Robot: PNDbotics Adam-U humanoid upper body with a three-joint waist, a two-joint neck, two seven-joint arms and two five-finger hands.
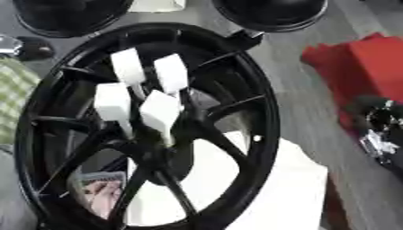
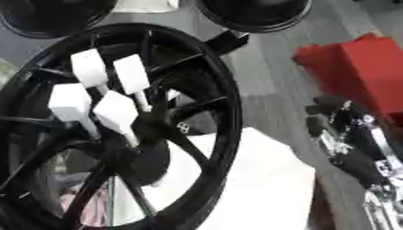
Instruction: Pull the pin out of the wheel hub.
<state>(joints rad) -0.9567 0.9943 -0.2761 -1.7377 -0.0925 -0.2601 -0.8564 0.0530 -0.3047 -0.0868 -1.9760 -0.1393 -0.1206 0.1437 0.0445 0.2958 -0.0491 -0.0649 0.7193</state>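
Grey flooring runs behind a black wheel [image 1: 150, 126] that stands tilted across the middle of both views, its lower part in front of a white sheet [image 1: 283, 188]. Four white pins [image 1: 160, 111] with blocky heads stick out of the hub [image 1: 161, 155], clustered together just above its centre. On the right, the right hand [image 2: 346, 139] shows well apart from the wheel, touching nothing; whether its fingers are spread or curled cannot be told. A red cloth [image 1: 358, 63] lies behind it.
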